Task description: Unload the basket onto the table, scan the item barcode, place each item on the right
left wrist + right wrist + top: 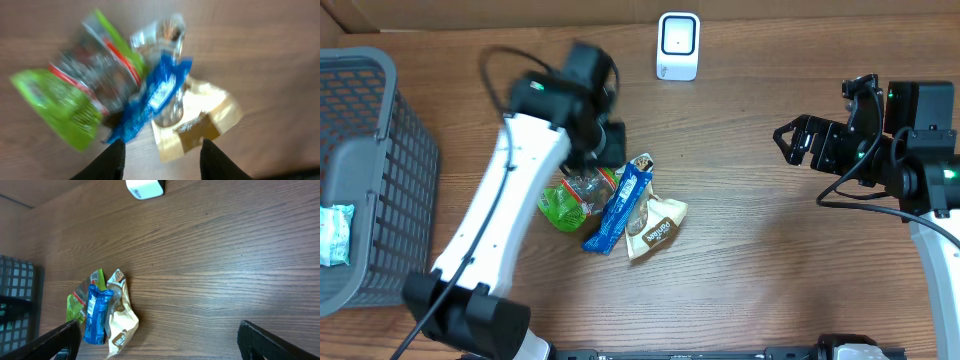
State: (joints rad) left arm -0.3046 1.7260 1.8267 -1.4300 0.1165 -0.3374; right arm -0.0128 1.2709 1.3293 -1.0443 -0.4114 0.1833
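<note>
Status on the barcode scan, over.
Left gripper open, empty, over green bag. Right gripper open, empty. Blue wrapper overlaps green bag and tan pouch. Nothing blocks scanner.

Left arm (pixel 495 200): white link, black joints; black cable (pixel 483 70) looped at upper left. Left gripper (pixel 162 145): black fingers. Right arm (pixel 910 165): black, green lights seen.

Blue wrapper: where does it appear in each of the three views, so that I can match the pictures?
Overhead: the blue wrapper lies slanted near the centre, on the pile of packets.
Left wrist: the blue wrapper is in the middle, blurred and slanted.
Right wrist: the blue wrapper stands nearly vertical at the lower left.
Shared landmark: the beige pouch, directly right of it in every view.
</note>
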